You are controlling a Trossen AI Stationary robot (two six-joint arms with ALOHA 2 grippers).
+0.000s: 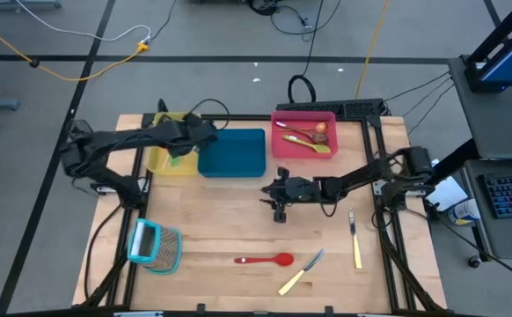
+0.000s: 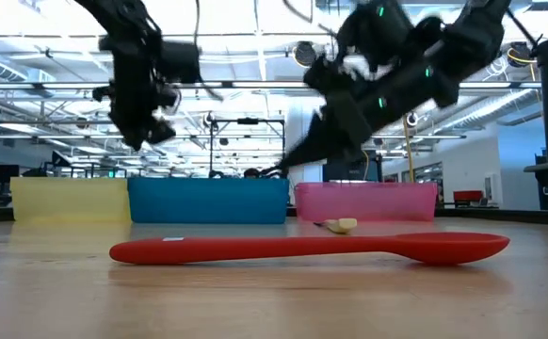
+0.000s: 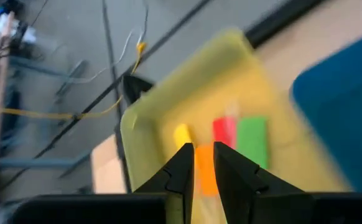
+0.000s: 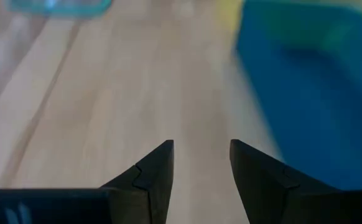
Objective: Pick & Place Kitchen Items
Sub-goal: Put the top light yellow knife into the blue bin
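Small spatulas (image 3: 221,134) lie under the left gripper's (image 3: 203,163) barely parted, empty fingers; right gripper (image 4: 201,163) gapes empty.

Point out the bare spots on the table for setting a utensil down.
Bare wood lies between the grater and the blue tray, and below the right end effector above the red spoon. The front right is crowded with two knives.
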